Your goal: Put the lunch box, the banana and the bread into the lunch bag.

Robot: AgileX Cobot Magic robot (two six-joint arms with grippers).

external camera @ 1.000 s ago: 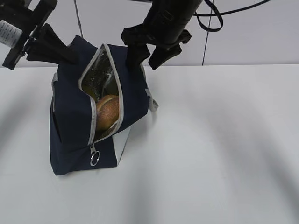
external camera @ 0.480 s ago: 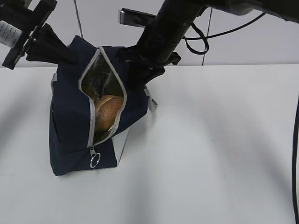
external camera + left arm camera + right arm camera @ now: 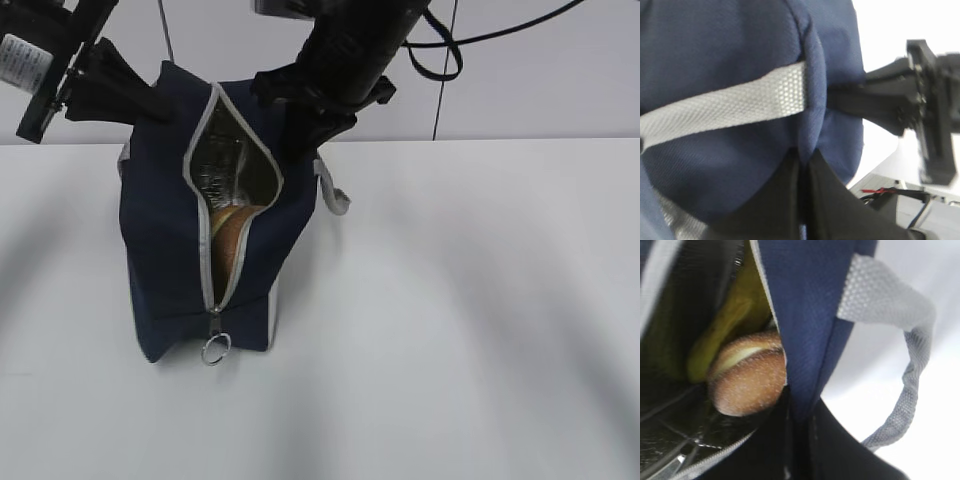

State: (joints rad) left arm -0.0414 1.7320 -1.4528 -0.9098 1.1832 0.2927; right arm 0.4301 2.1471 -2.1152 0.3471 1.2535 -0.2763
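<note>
I have the lunch bag (image 3: 205, 240) standing upright on the white bench (image 3: 480, 320), toward the left of the exterior view, its grey zipper open along the front with the ring pull (image 3: 215, 349) hanging at the bottom of the track. Through the gap I see the bread (image 3: 232, 235) sitting inside against the shiny lining.

My left end effector (image 3: 135, 95) grips the bag's upper left corner; in the left wrist view its black fingers (image 3: 790, 200) are pressed together on a fold of navy fabric just under a grey strap (image 3: 725, 107). My right end effector (image 3: 300, 130) comes down from above at the bag's upper right edge. In the right wrist view its fingers (image 3: 800, 440) pinch the navy wall of the bag beside the opening, with a grey handle loop (image 3: 905, 365) hanging outside to the right.

That same view looks into the bag: the bread lies against the inner wall and the banana (image 3: 725, 325) rests just behind and above it, touching it. I cannot make out the lunch box in any view.
</note>
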